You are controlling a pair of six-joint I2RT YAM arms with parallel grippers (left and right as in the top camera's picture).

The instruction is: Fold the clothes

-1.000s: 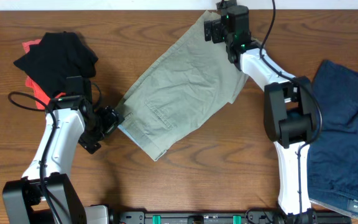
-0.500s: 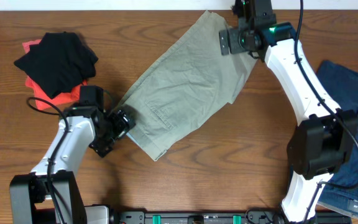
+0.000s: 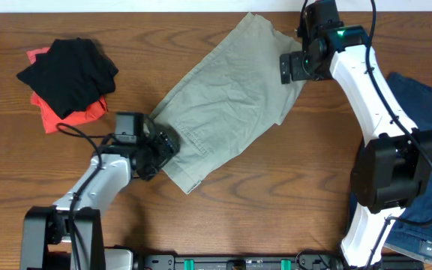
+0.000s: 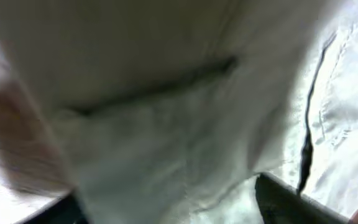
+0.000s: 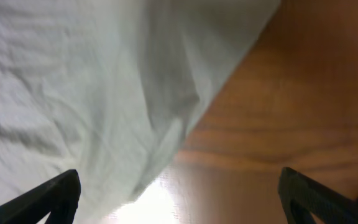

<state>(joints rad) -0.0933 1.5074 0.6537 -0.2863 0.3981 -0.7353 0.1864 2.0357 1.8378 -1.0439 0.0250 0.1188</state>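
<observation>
Shorts (image 3: 223,105) in light khaki lie spread diagonally on the table (image 3: 261,195). Left gripper (image 3: 165,144) has slid onto their lower-left edge, fabric filling its camera; its jaws are still open; whether they are closing, I cannot tell. Right gripper (image 3: 289,69) has swung to the far edge, wide open, empty. Folding looks imminent.

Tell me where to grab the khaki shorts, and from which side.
Probably best to grip the khaki shorts by the edge at their lower-left end, coming in low from the lower left, where the left gripper sits. They lie flat and diagonal on the table, so only an edge gives the jaws anything to pinch.
</observation>
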